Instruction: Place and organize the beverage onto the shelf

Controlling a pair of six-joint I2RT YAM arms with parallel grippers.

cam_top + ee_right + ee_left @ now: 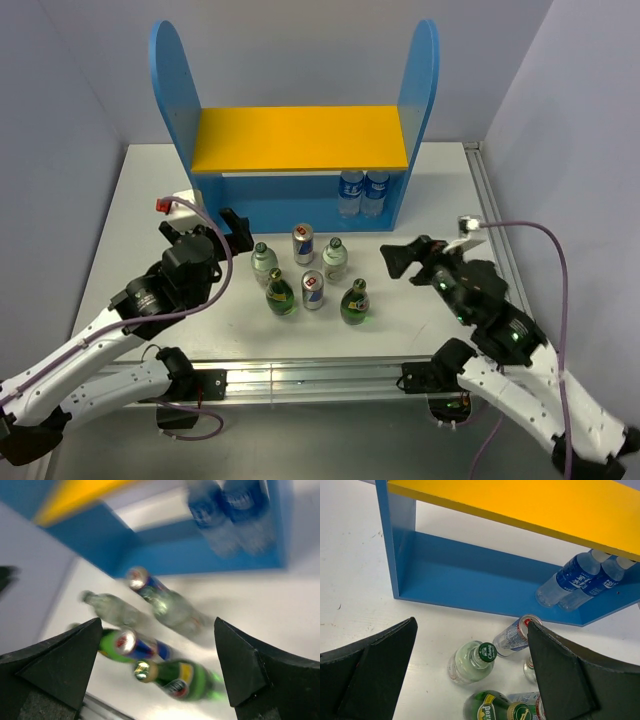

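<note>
Six drinks stand in a cluster on the white table in front of the blue shelf (175, 90) with its yellow upper board (300, 140). They are two clear bottles (264, 262) (335, 258), two cans (303, 243) (313, 290) and two green bottles (280, 293) (355, 303). My left gripper (228, 232) is open and empty, left of the cluster. In the left wrist view it (472, 630) frames a clear bottle (470, 661) and a can (516, 634). My right gripper (398, 258) is open and empty, right of the cluster. Its wrist view (157, 625) is blurred and shows a green bottle (185, 677).
Two clear water bottles with blue labels (351, 193) (376, 193) stand at the right end of the shelf's lower level; they also show in the left wrist view (575, 575). Grey walls close in both sides. A metal rail (300, 372) runs along the near table edge.
</note>
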